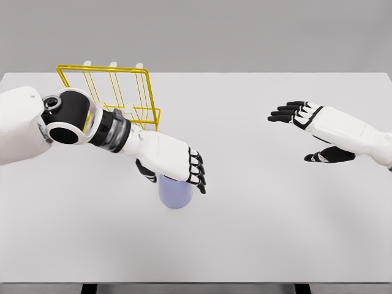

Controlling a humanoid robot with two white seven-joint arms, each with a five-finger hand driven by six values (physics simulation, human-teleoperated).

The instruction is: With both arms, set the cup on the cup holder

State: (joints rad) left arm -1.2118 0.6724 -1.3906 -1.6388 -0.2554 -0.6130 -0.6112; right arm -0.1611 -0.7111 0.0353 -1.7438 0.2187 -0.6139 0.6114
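Note:
A pale blue cup [176,195] stands on the white table [257,233], left of the middle. My left hand [173,174] comes down on it from above: the thumb sits on the cup's left side, the fingers [197,173] curl over its right side, and the palm hides the rim. The yellow wire cup holder [116,92] stands behind the left forearm at the back left, partly covered by the arm. My right hand [306,131] hovers over the right side of the table, far from the cup, fingers spread and holding nothing.
White pegs [113,64] poke up behind the holder's top edge. The table's far edge runs just behind the holder. The left elbow and forearm [79,119] lie in front of the holder's lower left part.

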